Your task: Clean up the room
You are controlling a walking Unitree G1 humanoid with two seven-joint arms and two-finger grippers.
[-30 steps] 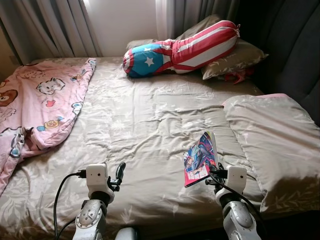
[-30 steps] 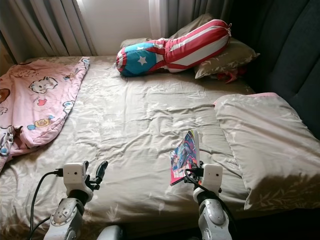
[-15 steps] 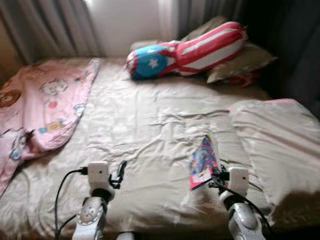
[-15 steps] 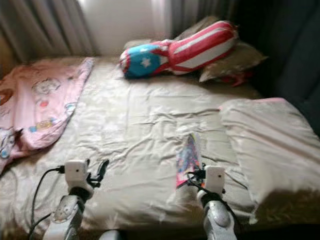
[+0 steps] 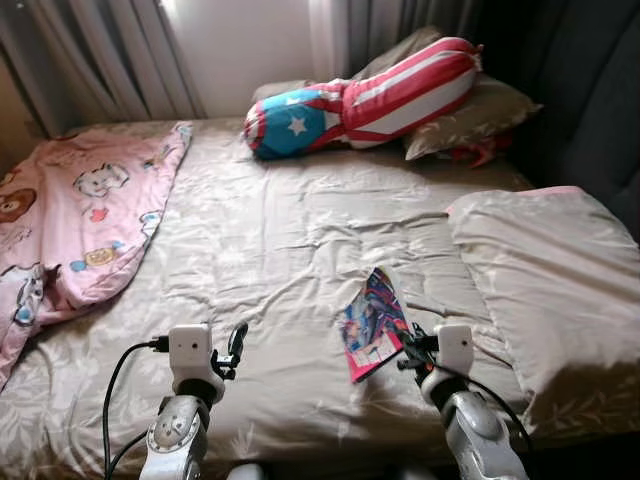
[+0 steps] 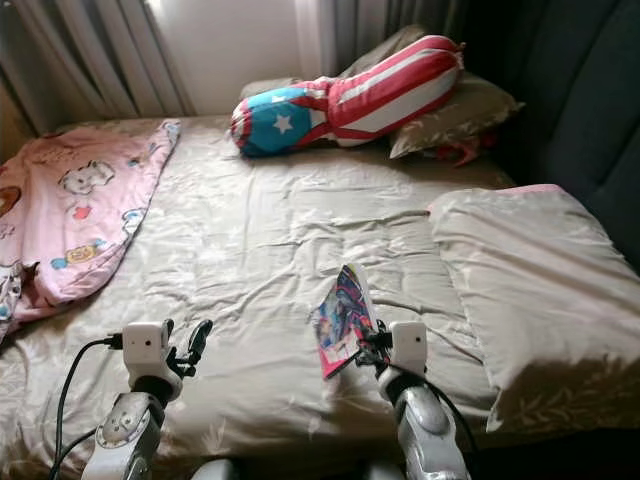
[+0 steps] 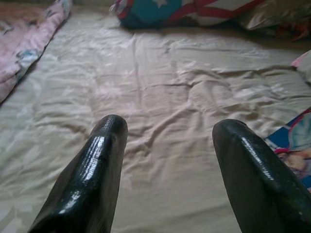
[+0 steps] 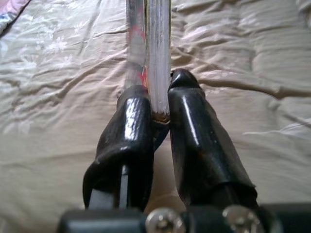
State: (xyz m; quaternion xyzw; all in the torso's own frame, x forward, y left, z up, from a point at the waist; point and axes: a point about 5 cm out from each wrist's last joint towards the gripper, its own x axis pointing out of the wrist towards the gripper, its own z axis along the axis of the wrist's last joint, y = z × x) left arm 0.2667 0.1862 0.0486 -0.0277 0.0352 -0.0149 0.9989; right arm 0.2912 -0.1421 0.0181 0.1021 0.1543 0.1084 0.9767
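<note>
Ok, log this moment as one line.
right gripper: shut on book, above bed | left gripper: open, idle | blanket: bed's left side

**A bedroom in a home**

A wide bed (image 5: pixel 290 240) with a rumpled beige floral sheet takes up most of the frame. A pink cartoon-print quilt (image 5: pixel 70 220) lies at the left edge, pillows (image 5: pixel 545 280) at the right and upper right, a stars-and-stripes bolster (image 5: pixel 360 100) at top centre. Grey curtains (image 5: pixel 100 60) hang across the top; a dark padded headboard (image 5: pixel 590 110) rises at the upper right.
</note>
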